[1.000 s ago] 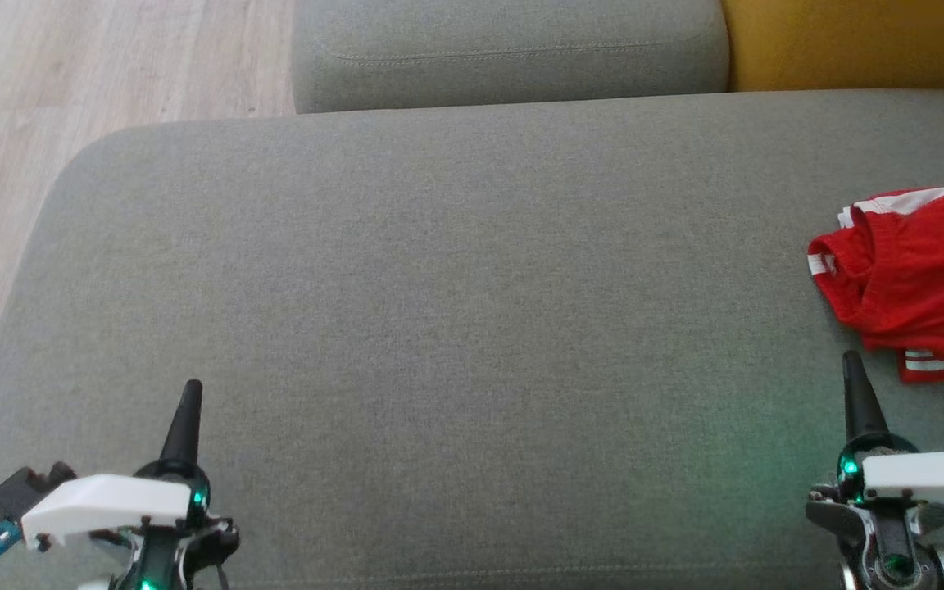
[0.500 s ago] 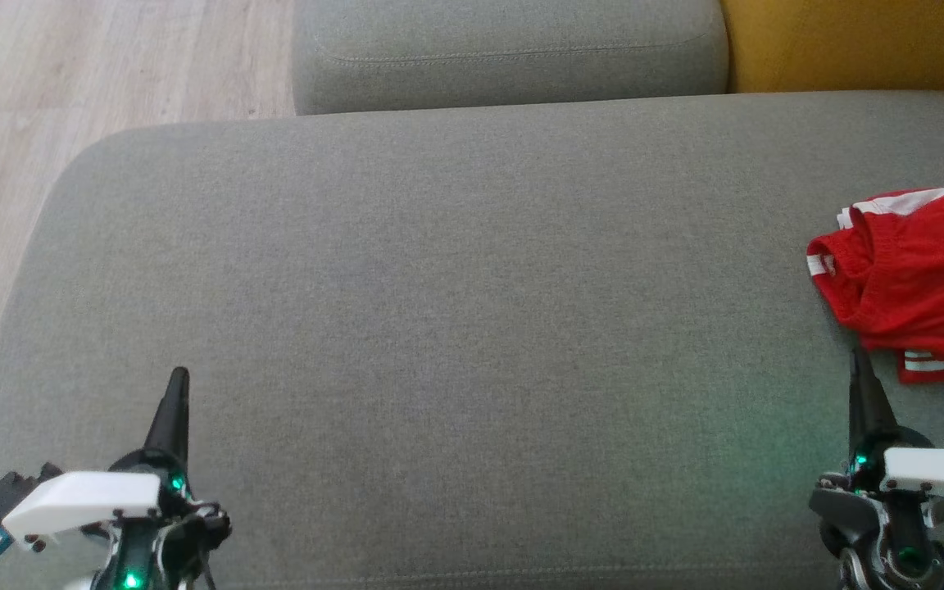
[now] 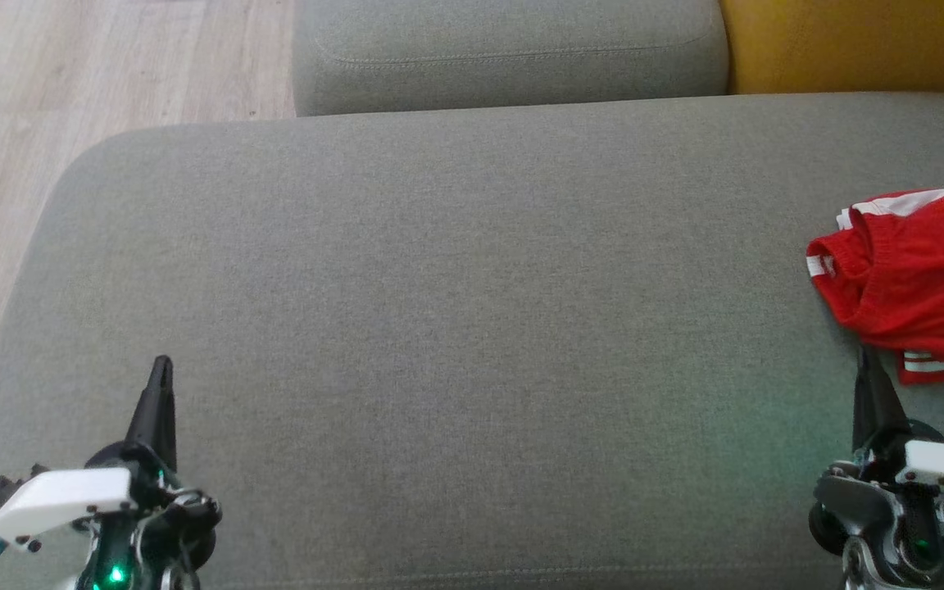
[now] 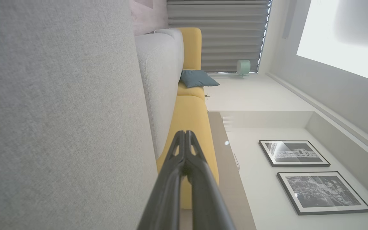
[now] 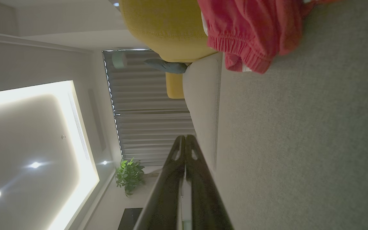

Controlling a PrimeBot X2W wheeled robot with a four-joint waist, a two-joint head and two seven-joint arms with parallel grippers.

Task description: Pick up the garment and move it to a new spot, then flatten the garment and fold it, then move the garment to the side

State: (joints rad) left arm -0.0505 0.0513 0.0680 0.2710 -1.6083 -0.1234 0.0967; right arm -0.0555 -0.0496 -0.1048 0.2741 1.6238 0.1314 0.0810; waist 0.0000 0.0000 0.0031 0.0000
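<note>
Hovering shut, garment half out of frame

Nearest you, the left gripper (image 3: 162, 362) and right gripper (image 3: 866, 354) are both clenched on nothing, low over the grey seat cushion (image 3: 472, 287). Your right tip sits just beside the red garment (image 3: 919, 279); you cannot tell whether it touches. The garment lies crumpled at the cushion's right end, cut off by the head view's edge. Your right wrist view adds its gathered waistband (image 5: 244, 51). Farthest back, your left wrist view picks out a teal pillow (image 4: 198, 79) on the yellow seat (image 4: 190, 121)
</note>
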